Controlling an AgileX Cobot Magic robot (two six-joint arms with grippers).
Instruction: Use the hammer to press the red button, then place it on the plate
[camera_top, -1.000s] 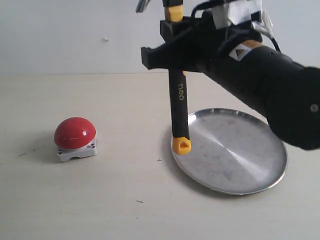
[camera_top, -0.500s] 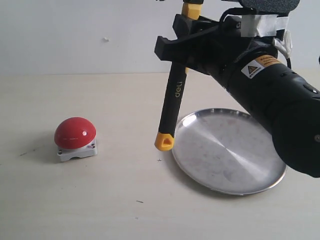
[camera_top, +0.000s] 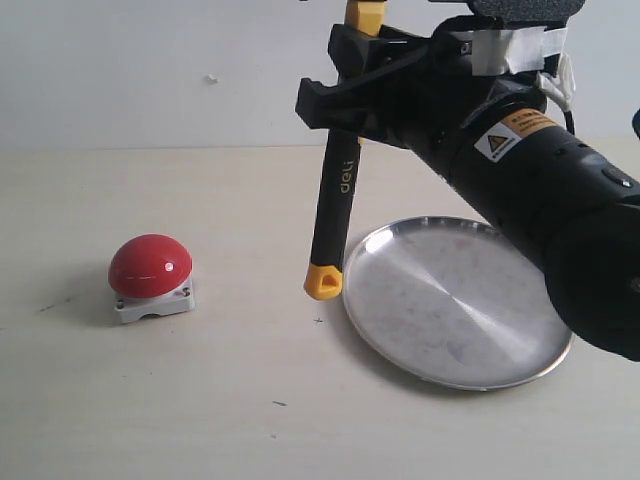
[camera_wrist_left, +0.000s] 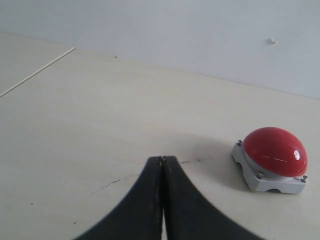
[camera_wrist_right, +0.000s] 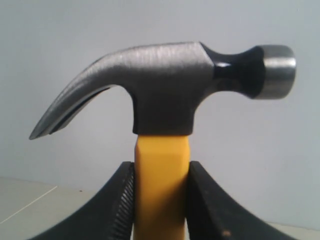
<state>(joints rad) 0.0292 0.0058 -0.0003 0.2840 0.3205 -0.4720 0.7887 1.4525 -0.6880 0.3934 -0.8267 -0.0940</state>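
Observation:
My right gripper (camera_top: 345, 75) is shut on the hammer (camera_top: 333, 205), gripping the yellow neck (camera_wrist_right: 161, 187) just under the dark claw head (camera_wrist_right: 165, 87). The hammer hangs almost upright in the air, head up and out of the exterior view, with its yellow end (camera_top: 323, 282) just left of the plate's rim. The silver plate (camera_top: 480, 320) lies on the table at right. At left the red button (camera_top: 150, 264) sits on its grey base, well clear of the hammer. My left gripper (camera_wrist_left: 162, 159) is shut and holds nothing, a short way from the red button (camera_wrist_left: 275, 150).
The beige table (camera_top: 250, 400) runs to a white wall (camera_top: 150, 70). A few small dark specks (camera_top: 278, 404) lie on the tabletop. The bulky black right arm (camera_top: 540, 190) hangs over the plate.
The right arm has carried the hammer left, off the plate's edge toward the button. The handle has tilted, its yellow end swinging left. The left gripper has stayed shut and still.

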